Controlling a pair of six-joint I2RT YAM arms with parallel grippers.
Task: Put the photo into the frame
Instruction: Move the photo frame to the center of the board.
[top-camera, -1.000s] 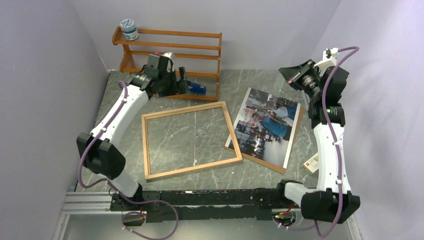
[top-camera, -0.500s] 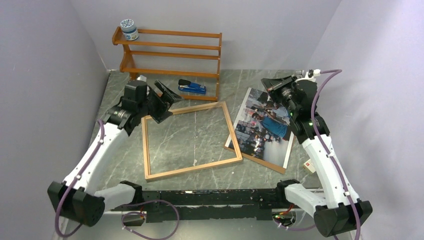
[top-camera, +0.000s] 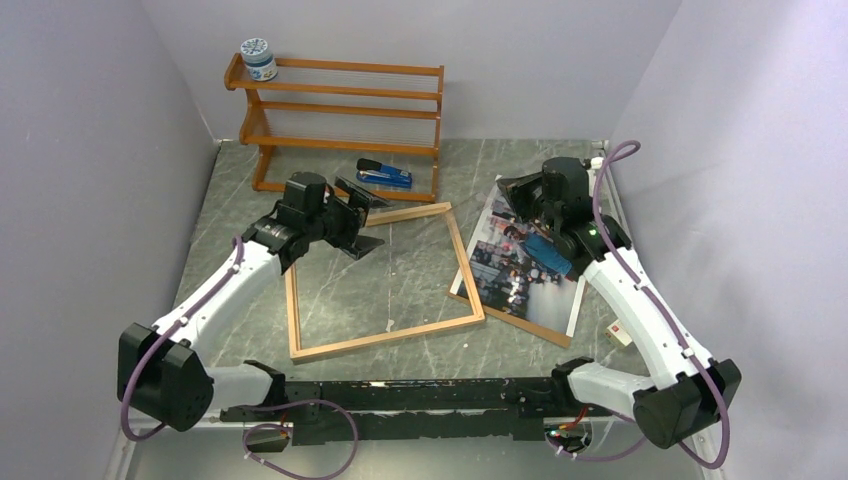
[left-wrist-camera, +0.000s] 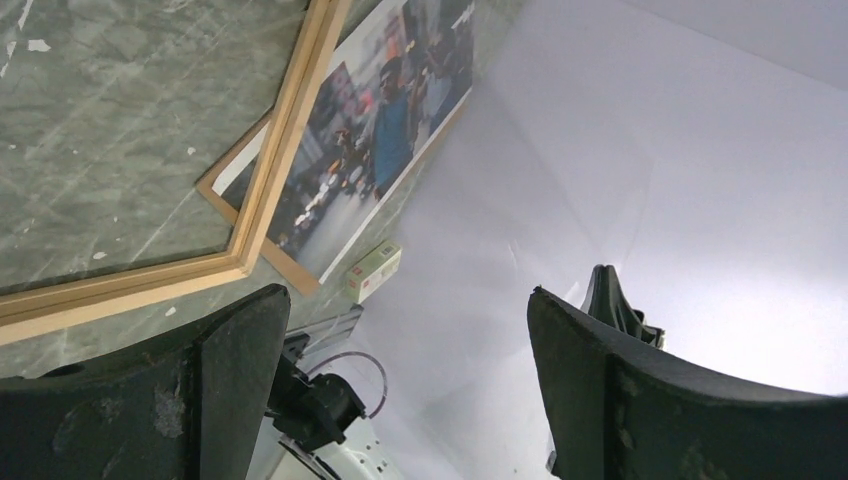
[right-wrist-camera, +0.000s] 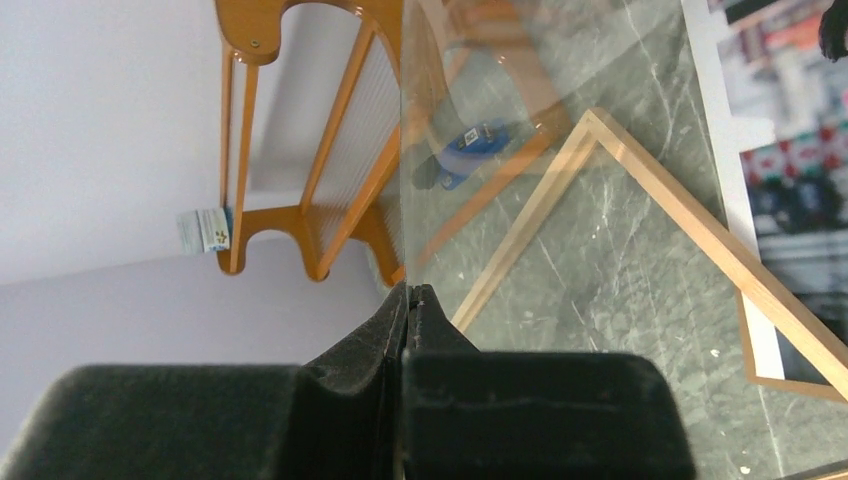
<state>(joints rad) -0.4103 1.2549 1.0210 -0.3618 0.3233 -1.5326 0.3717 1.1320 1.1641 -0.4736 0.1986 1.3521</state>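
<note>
On the grey stone counter (top-camera: 465, 165), seen from above, the light-wood rectangular frame (top-camera: 385, 335) lies with the glossy colour photo (top-camera: 515, 280) at its 3 o'clock. Left wrist: left claw (left-wrist-camera: 405, 295) gapes empty. Right wrist: right claw (right-wrist-camera: 407, 290), closed, apparently pinches a clear sheet (right-wrist-camera: 403, 180); moving that sheet looks next.

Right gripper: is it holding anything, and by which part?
Yes. The right gripper is shut on a clear pane, pinching it at its edge.

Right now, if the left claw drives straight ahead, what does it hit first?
Nothing close: the open left claw seems to aim over the light wood picture frame, not at it. Beyond is the pale side wall; depth unclear.
</note>
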